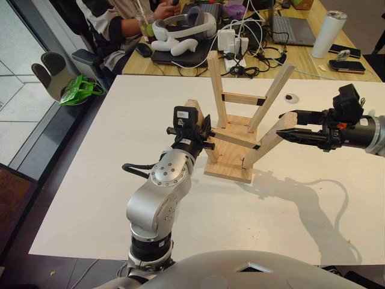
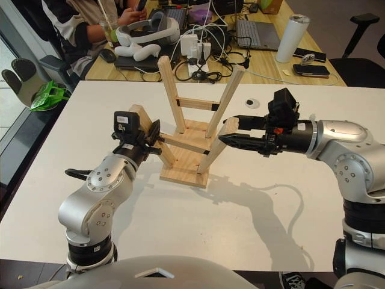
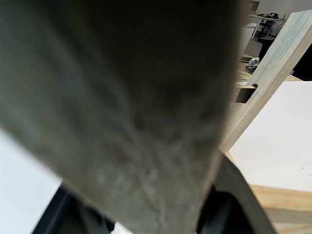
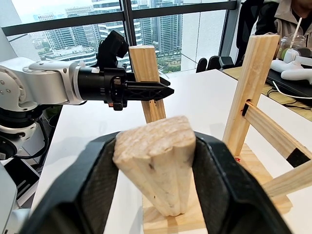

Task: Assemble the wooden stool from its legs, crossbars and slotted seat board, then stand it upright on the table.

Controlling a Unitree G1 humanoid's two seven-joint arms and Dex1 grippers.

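1. Here, the pale wooden stool (image 1: 231,129) sits upside down near the middle of the white counter (image 1: 90,150). Its flat rectangular seat board (image 1: 228,173) lies on the surface and its four legs point up.
2. The far-left leg (image 1: 215,84) and far-right leg (image 1: 274,93) splay apart, joined by a short crossbar (image 1: 243,98) with dark bands at its ends.
3. A second, lower crossbar (image 1: 236,139) runs between the near-left leg (image 4: 141,63) and the near-right leg (image 4: 156,165).
4. The left gripper (image 2: 155,136) comes in from the left. Its black fingers (image 4: 146,90) are closed against the near-left leg, just below its top.
5. The right gripper (image 2: 227,139) reaches in from the right. Its fingers (image 4: 97,185) are clamped on either side of the near-right leg's top end, with wood filling the gap between them.
6. Beyond the counter's far edge stands a wooden desk (image 1: 135,65) carrying a white tumbler (image 1: 328,33), a white headset (image 1: 180,27) and tangled cables.
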